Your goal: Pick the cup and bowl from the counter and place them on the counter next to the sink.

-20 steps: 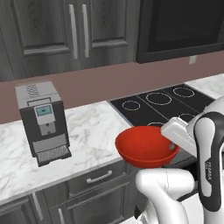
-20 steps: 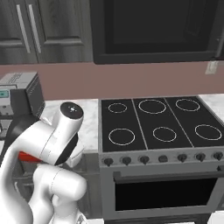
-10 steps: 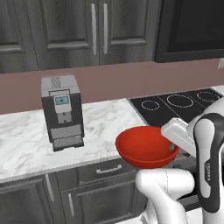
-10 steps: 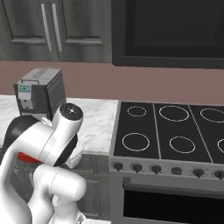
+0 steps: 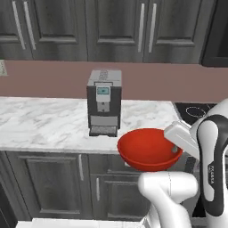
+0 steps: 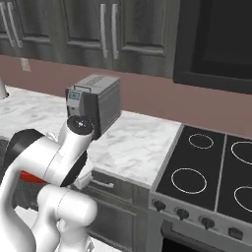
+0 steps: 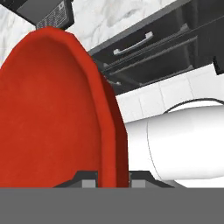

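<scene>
The red bowl hangs in the air in front of the counter, level with its front edge and above the cabinet doors. My gripper is shut on its right rim. In the hand view the bowl stands on edge, and my gripper has one fingertip on each side of the rim. A red sliver of the bowl peeks out beside my arm in the right base view. The green cup and the sink are out of view.
A grey coffee machine stands on the marble counter behind the bowl. The black stovetop lies to the right. Dark cabinet doors and drawers run under the counter. A cut-off grey shape sits at the left edge.
The whole scene has slid right in both base views, so the base has turned to the left. The bowl stays in my gripper at the same spot relative to the arm.
</scene>
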